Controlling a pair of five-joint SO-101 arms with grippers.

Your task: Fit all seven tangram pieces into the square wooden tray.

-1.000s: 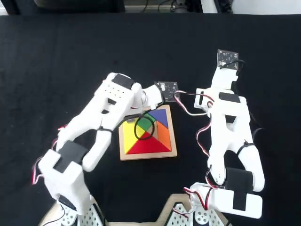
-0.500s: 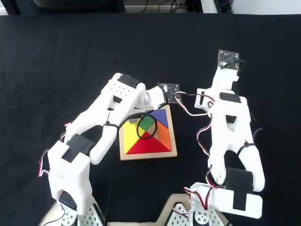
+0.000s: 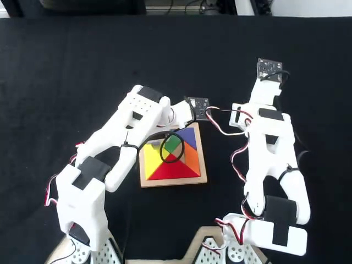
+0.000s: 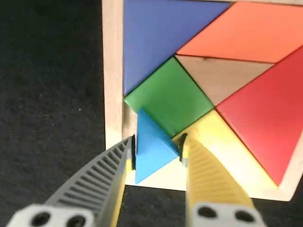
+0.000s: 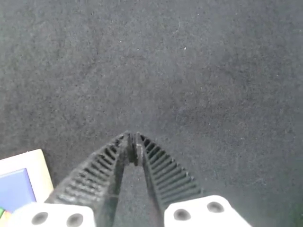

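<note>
Between left tool [image 4: 157, 142] tips, clamped: small blue triangle [image 4: 151, 152], last piece, over remaining gap in tray [image 4: 112, 71]. Next: level, lower, release.

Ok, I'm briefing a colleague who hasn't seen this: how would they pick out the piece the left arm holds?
Find the square wooden tray on the black table. At its edge, the left end effector pinches a small triangle beside the green square. It is the only light-blue piece, far smaller than the dark-blue triangle nearby.
</note>
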